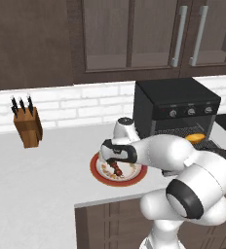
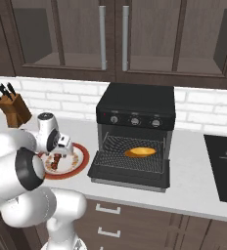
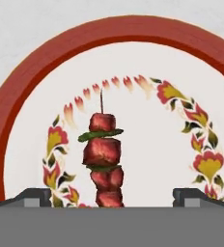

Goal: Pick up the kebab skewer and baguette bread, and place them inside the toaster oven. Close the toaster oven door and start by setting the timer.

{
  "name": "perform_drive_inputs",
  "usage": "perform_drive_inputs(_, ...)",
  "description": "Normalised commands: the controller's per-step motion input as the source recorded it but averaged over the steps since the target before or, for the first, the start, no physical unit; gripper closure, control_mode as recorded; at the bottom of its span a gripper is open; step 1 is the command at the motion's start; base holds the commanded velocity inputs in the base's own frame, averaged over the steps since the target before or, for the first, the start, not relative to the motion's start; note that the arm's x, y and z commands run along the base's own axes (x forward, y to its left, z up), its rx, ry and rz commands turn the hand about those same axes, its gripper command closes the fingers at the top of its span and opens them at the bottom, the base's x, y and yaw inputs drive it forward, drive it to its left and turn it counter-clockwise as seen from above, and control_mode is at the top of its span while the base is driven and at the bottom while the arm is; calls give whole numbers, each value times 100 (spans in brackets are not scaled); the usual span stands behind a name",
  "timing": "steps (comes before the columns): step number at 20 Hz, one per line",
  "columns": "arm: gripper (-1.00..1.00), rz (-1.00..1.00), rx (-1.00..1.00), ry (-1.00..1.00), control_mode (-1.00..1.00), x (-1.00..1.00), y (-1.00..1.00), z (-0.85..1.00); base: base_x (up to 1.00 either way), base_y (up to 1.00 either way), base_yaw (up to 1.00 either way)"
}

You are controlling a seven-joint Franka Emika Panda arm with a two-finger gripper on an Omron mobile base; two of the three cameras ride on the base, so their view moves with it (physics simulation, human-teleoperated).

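1. Gripper (image 3: 112, 198) of the white arm spread wide, two small dark fingertips (image 3: 34, 197) well apart, holding nothing, hanging just above the plate.
2. Kebab skewer (image 3: 103, 161), a thin stick threaded with dark red-brown meat chunks and slivers of green, lying between the spread fingertips; cannot tell whether touched. Bare tip of the stick pointing away from the hand.
3. Skewer resting near the middle of a round white plate (image 3: 147, 62) with a red-brown rim and a ring of red, yellow and green flower ornament.
4. Plate (image 1: 96, 174) sitting near the front edge of the pale grey worktop (image 1: 37, 185), just beside the oven's dropped door.
5. Toaster oven (image 2: 135, 114), boxy and black with a row of small silver knobs, standing at the back of the worktop against the white brick wall.
6. Toaster oven door (image 2: 127, 176), a black front panel, folded down flat and open toward the front edge.
7. Baguette bread (image 2: 140, 153), a stubby golden-orange loaf piece, lying on the wire rack inside the oven cavity.
8. Wooden knife block (image 1: 27, 127) with dark-handled knives, well apart to the left near the back wall.
9. Dark wood cabinets (image 2: 110, 36) with bar handles above.
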Motion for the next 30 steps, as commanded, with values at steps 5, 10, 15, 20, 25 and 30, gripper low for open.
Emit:
perform_drive_inputs(5,-100,0,0,0,-100,17,6,-39,0,0,0)
perform_drive_inputs(10,-100,0,0,0,-100,12,0,-36,0,0,0)
perform_drive_inputs(15,100,0,0,0,-100,5,0,-29,0,0,0)
perform_drive_inputs(20,100,0,0,0,-100,0,0,-6,0,0,0)
perform_drive_inputs(25,100,0,0,0,-100,0,0,0,0,0,0)
perform_drive_inputs(30,100,0,0,0,-100,0,-1,20,0,0,0)
